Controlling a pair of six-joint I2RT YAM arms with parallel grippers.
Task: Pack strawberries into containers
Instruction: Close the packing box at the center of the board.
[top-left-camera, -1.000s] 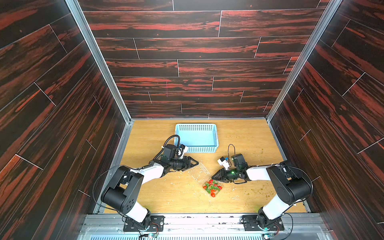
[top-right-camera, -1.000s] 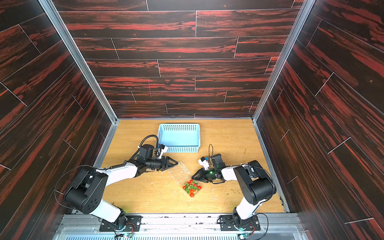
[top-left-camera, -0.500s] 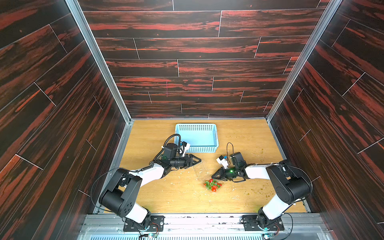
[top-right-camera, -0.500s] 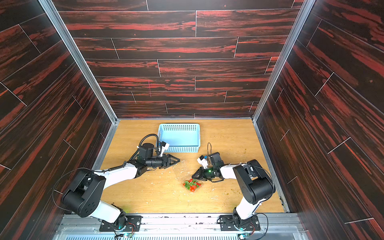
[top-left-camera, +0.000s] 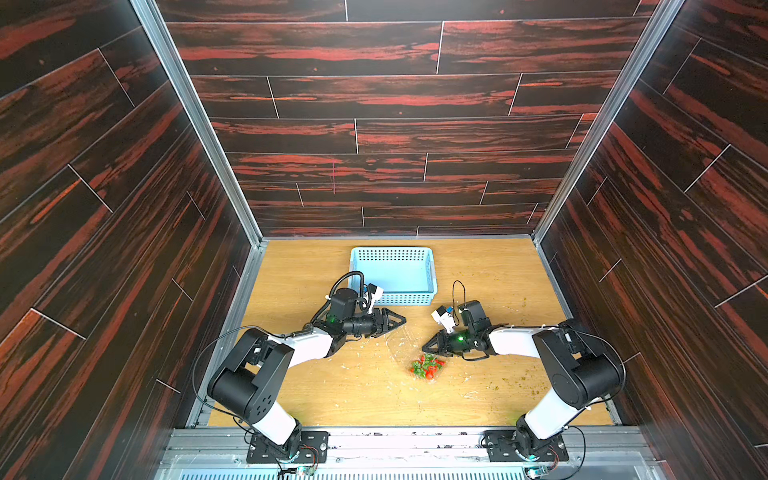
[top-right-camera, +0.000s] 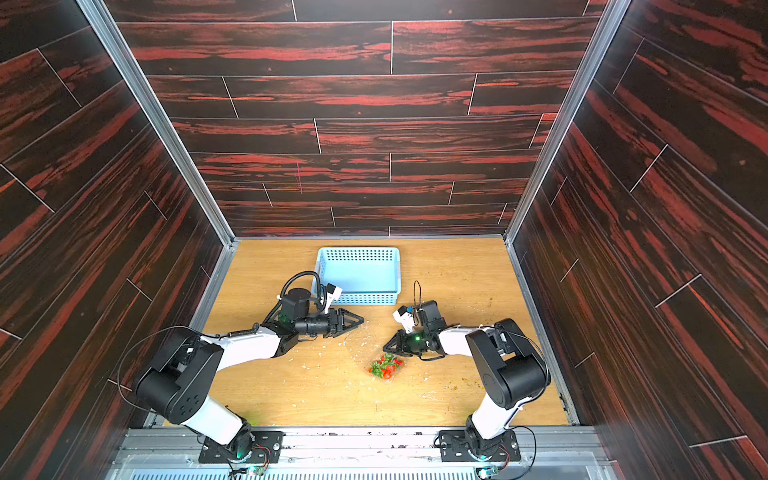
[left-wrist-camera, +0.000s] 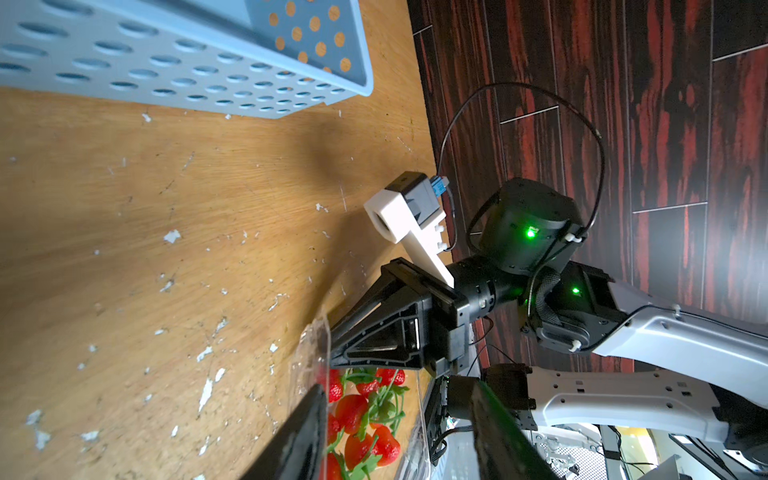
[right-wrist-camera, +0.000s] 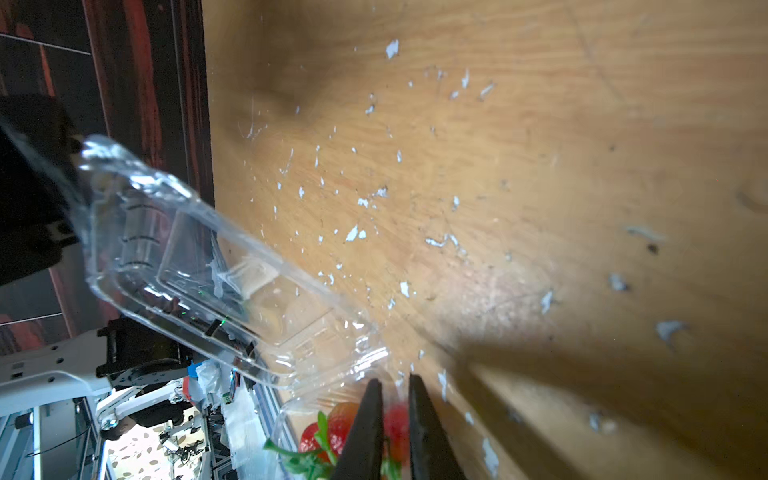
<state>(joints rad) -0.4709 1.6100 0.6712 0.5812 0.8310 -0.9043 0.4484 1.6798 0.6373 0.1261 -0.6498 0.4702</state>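
strawberries (top-left-camera: 427, 366) lay in the open clamshell (right-wrist-camera: 208, 266); right tool (top-left-camera: 424, 345) stood narrow, the clamshell's rim at its fingers (right-wrist-camera: 368, 415), grip unclear; left tool (top-left-camera: 401, 323) wide.

No text, brand name, number or sign can be read in any view. In the right wrist view the lid (right-wrist-camera: 137, 232) of the clear container (right-wrist-camera: 286, 409) carries a pale, label-like patch (right-wrist-camera: 253, 272), but it is too blurred to show any lettering. Faint moulded ridges in the plastic beside it do not form legible characters. The room seen past the desk (right-wrist-camera: 540, 166) edge is too small and blurred to yield any writing.
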